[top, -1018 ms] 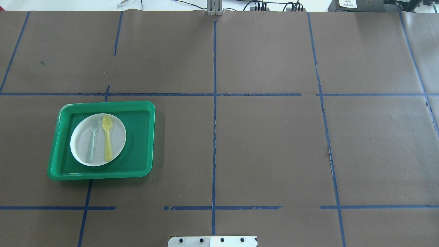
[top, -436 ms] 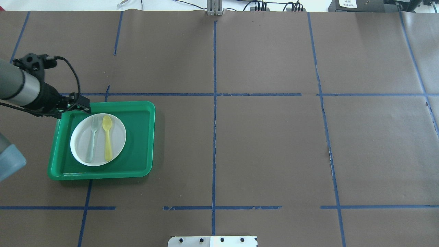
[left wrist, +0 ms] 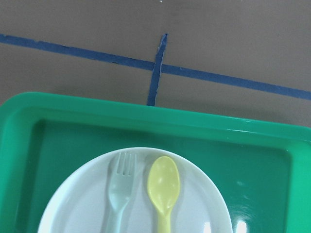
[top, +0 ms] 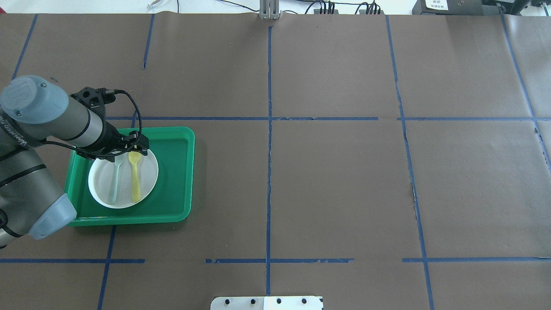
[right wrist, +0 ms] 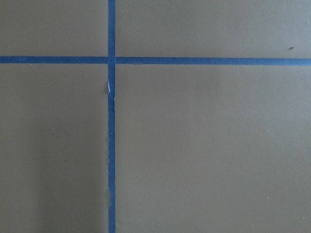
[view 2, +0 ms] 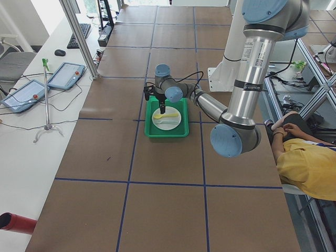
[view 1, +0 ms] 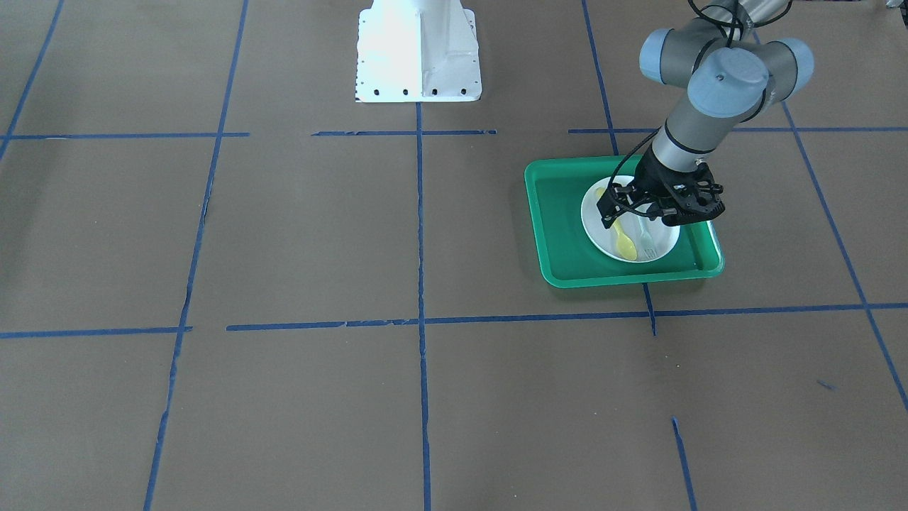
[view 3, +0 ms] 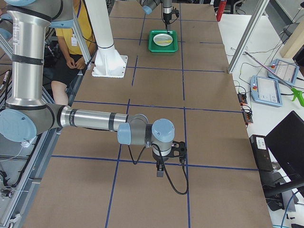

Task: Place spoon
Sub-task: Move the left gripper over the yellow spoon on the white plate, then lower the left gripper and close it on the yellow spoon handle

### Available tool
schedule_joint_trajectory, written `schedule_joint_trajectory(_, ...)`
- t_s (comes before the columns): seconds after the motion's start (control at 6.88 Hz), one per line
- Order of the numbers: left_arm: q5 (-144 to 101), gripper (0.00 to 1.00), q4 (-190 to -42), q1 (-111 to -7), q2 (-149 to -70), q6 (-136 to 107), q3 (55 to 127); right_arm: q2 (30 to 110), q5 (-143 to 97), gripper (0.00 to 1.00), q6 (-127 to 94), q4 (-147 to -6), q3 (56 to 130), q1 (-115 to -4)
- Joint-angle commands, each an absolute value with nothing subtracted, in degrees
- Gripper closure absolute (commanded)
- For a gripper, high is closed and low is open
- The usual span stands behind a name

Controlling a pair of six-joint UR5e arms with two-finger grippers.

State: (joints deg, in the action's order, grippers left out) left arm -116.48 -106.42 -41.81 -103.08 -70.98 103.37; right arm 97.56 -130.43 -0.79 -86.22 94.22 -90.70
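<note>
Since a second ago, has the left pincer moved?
Yes. The left pincer swung in from the left, now over the green tray, near its far rim.

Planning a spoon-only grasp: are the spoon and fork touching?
Apart. The left wrist view shows a strip of bare plate between the spoon and the fork along their visible length.

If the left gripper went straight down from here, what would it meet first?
Probably the bowl end of the spoon, or the fork beside it on the plate; the left gripper is a little above the plate.
</note>
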Motion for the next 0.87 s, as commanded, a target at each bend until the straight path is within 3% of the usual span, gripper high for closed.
schedule_joint_trajectory(0.0, -116.37, 0.37, -106.52, -39.47, -103.45, -71.89, 102.14, 97.56, -130.43, 0.00, -0.79, -86.22, 94.22, -90.70)
schedule_joint_trajectory(0.73, -116.37, 0.38, -106.52, -38.85, -103.27, -71.90, 99.76, 97.56, -130.43, 0.00, -0.70, -86.22, 94.22, -90.70)
